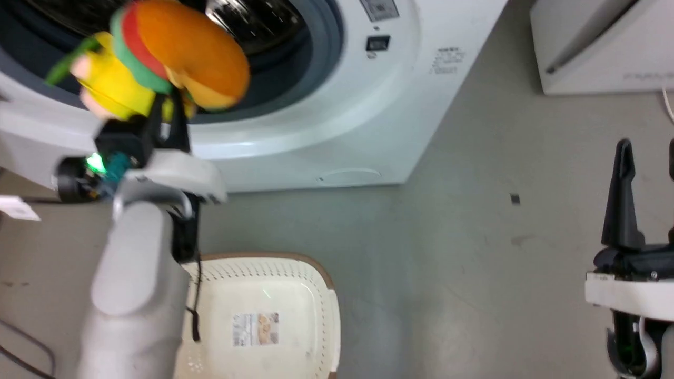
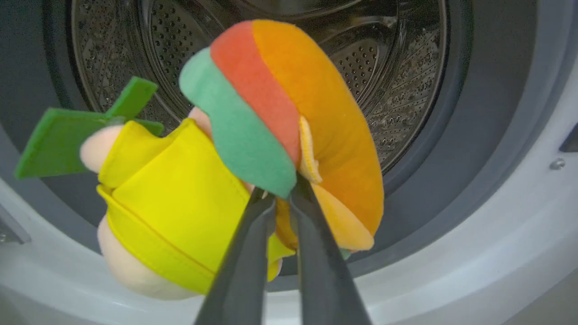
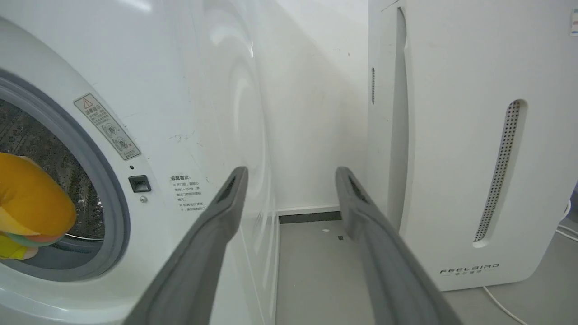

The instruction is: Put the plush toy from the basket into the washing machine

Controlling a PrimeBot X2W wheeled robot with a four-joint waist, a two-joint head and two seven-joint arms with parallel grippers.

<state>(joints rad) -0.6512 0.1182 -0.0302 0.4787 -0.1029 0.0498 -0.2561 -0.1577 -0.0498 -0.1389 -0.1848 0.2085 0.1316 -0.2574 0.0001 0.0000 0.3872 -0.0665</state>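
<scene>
1. Upper left of the head view: the left gripper (image 1: 171,105) is clenched on the plush toy (image 1: 179,58), holding it at the washing machine (image 1: 368,116)'s open drum mouth.
2. Lower middle: the basket (image 1: 324,316) sits on the floor, its paper label showing on the bottom.
3. Right edge: the right gripper (image 1: 648,150) hangs with fingers spread, gripping nothing, below a white appliance (image 1: 595,52).

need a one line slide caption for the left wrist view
Left pincer shut on the plush toy, holding it before the steel drum of the washing machine.
</scene>
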